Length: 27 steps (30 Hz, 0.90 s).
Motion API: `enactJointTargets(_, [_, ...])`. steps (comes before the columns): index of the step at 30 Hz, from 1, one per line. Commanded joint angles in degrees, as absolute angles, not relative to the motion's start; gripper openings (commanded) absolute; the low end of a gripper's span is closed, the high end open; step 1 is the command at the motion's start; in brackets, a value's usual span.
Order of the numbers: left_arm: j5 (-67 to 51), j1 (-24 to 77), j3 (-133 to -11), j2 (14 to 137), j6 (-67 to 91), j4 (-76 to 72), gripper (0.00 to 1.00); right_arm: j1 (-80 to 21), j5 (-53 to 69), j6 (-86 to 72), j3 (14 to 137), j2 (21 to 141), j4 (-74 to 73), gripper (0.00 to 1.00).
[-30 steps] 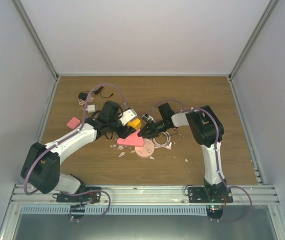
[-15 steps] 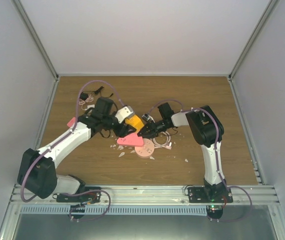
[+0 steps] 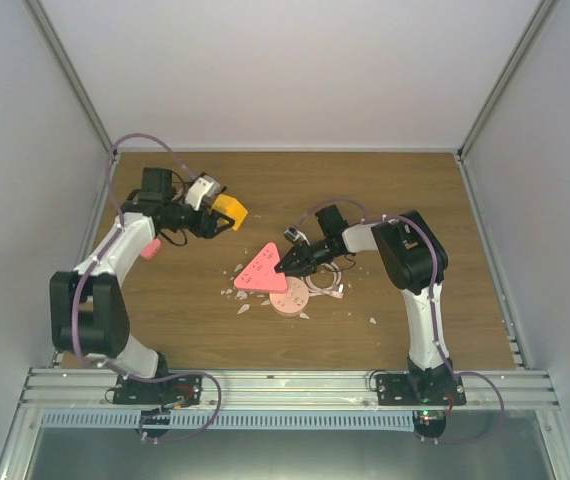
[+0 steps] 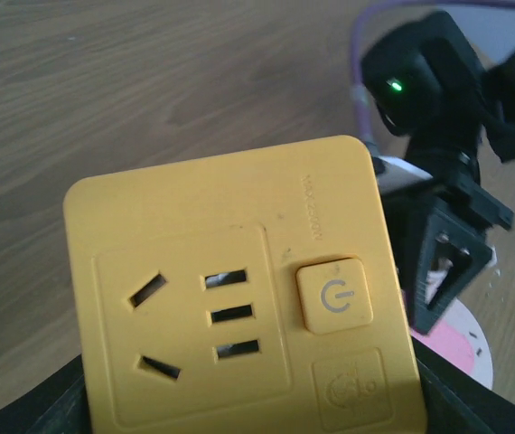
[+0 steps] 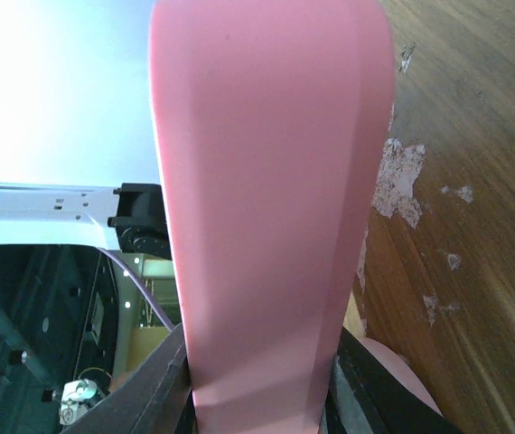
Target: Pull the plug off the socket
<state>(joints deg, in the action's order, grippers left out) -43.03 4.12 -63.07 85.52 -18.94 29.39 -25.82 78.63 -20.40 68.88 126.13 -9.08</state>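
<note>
Near centre: right gripper (image 3: 285, 266) is clamped on the right edge of the socket (image 3: 260, 272), the pink triangle, just beside the pink disc (image 3: 290, 302). Change from half a second ago: the yellow plug (image 3: 230, 209) is off the socket; the left gripper (image 3: 217, 213), closed on it, now holds it well apart at 10 o'clock. Judged: separation done. Only the left wrist view shows the plug's slotted face and power button; the right wrist view shows fingers (image 5: 149, 398) pinching the socket's edge
</note>
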Motion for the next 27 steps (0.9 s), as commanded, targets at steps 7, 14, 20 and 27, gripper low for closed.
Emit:
enactJointTargets(7, [-53.38,-4.54,-76.39,104.36,-16.60,29.89,0.12,-25.42,64.93,-15.35,68.16,130.69,-10.27,0.00])
enactJointTargets(14, [-54.79,-5.27,-80.81,113.10,-14.72,28.31,0.13,-25.38,64.96,-15.12,68.51,130.78,-10.39,0.01])
enactJointTargets(20, [-55.12,-5.27,-83.61,118.66,-12.54,26.84,0.15,-25.40,64.70,-14.68,68.52,130.60,-10.66,0.01])
enactJointTargets(27, [-55.82,-5.27,-86.20,123.51,-10.81,27.07,0.18,-25.38,64.80,-14.46,68.72,130.60,-10.85,0.04])
